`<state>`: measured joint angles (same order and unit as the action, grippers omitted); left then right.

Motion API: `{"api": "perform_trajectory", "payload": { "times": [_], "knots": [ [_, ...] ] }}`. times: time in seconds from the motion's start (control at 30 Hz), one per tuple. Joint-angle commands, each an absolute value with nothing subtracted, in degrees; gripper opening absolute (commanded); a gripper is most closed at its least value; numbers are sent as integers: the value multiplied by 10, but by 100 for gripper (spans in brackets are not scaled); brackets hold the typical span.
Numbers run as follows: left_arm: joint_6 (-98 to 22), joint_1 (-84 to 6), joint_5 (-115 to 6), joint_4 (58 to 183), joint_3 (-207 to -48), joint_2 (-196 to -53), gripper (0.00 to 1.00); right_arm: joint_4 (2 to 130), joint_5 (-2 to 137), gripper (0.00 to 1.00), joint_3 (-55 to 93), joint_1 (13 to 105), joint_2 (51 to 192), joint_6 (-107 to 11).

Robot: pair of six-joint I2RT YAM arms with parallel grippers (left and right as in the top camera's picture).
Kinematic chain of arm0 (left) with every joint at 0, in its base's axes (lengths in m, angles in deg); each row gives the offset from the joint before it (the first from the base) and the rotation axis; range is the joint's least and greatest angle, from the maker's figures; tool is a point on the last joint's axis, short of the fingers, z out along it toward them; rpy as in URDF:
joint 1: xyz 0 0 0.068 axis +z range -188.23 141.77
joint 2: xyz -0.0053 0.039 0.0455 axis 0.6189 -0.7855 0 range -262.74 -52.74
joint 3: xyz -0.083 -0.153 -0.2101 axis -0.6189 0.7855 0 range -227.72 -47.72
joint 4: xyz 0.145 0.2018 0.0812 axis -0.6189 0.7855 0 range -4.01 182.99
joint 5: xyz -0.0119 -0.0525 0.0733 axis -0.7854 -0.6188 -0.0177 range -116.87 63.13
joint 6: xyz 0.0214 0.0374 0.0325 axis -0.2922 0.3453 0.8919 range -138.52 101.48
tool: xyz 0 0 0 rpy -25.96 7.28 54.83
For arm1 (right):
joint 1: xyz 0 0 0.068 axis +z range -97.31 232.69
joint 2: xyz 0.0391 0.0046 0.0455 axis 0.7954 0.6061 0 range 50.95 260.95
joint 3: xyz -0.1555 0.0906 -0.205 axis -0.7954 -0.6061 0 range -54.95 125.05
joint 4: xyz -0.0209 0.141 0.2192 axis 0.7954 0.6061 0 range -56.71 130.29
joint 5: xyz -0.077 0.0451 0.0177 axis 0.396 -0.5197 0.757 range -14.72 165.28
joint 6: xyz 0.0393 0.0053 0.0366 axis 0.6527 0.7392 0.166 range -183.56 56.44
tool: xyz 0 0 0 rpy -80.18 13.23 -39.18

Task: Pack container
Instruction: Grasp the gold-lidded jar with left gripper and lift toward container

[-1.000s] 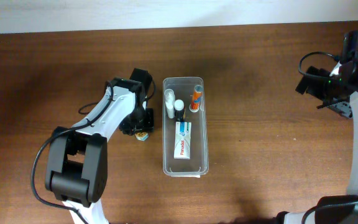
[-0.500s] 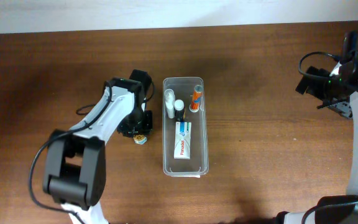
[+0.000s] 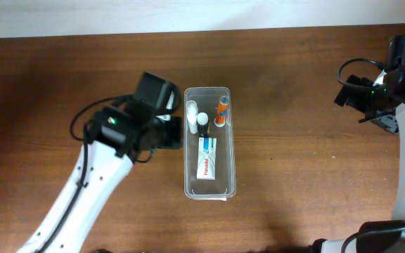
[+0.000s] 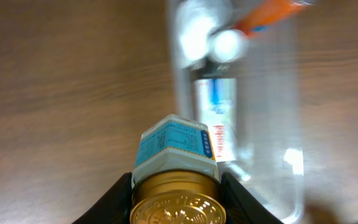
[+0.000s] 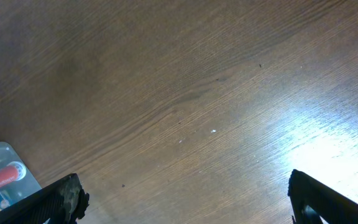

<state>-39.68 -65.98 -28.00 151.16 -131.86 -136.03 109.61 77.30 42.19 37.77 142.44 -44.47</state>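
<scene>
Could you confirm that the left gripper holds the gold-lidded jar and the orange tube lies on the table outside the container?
Not quite: the overhead view shows the orange tube inside the container; the left gripper does hold the gold-lidded jar.

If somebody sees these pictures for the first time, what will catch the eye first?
First the clear container in the middle of the brown table, already holding a white-and-blue box, an orange tube and white bottles. Next, the left gripper, just left of it, is clamped on a gold-lidded jar. The right gripper hangs open far to the right.
</scene>
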Motion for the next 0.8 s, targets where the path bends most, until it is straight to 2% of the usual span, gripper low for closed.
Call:
{"api": "perform_trajectory", "payload": {
  "times": [0.0, 0.3, 0.57, 0.77],
  "knots": [
    [-430, -709, -251, 1489, -1324, -1364, 25, 1096, 772, 99, 418, 377, 1428, -444],
    [-459, -787, -245, 1421, -1321, -1455, 25, 1096, 772, 98, 418, 377, 1428, -444],
    [-459, -791, -247, 1401, -1321, -1575, 25, 1096, 772, 98, 418, 377, 1428, -444],
    [-454, -792, -271, 1378, -1321, -1610, 25, 1096, 772, 98, 418, 377, 1428, -444]
  ]
}}
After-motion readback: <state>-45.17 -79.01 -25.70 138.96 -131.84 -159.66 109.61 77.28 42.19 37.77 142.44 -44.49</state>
